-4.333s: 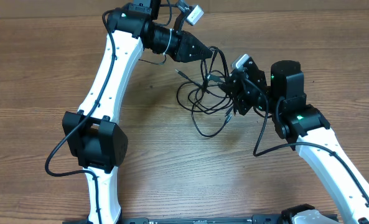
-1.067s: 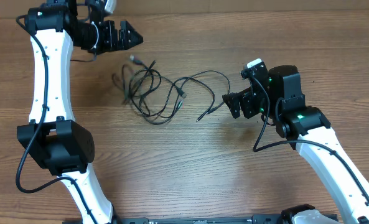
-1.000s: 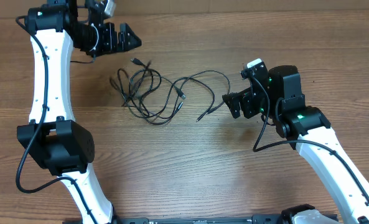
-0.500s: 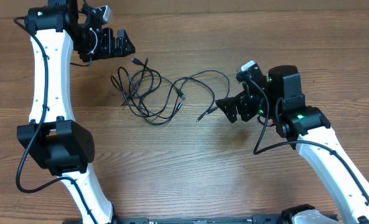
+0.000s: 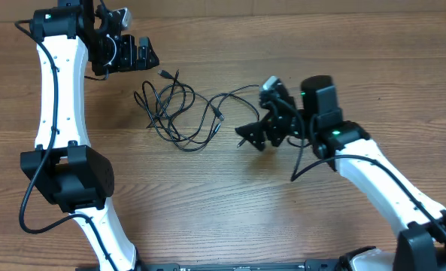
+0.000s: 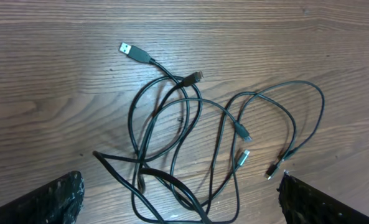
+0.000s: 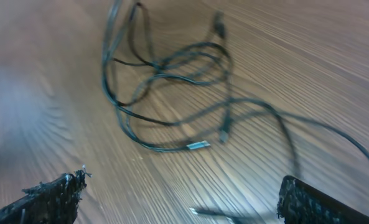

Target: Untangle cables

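Overhead, the cables stretch left-to-right between the left end effector and the right end effector; both are spread apart and empty, the right one nearer.

The black cables lie in loose, overlapping loops on the wooden desk, somewhat blurred. A silver-tipped plug rests near the middle. The right pincer gapes wide, gripping nothing
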### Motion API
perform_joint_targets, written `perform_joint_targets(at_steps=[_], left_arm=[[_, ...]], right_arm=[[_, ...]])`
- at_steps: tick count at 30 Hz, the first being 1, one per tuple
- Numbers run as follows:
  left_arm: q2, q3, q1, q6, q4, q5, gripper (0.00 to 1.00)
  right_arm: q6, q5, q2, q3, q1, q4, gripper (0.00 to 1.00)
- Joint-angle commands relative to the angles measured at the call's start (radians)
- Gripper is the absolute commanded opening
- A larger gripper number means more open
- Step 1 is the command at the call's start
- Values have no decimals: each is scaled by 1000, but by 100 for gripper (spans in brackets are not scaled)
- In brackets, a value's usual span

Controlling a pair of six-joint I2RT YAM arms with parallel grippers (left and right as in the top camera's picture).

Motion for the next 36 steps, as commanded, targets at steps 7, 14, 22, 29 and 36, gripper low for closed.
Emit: perform_joint_targets(at_steps=[7,14,22,29,36], left_arm=[[-37,15,-6,-2,3,-52,99],[-37,15,-6,-2,3,-53,100],[-37,15,-6,-2,4,-52,100],[-37,15,-6,-2,4,-53,100],[-37,15,-6,-2,3,-53,100]], right_arm=[[92,8,97,-2,123,219,100],[227,10,208,-2,153,410,100],[276,9,293,48,154,445,96],[212,31,317,60,163,450,96],[159,46,354,60,229,480,98]])
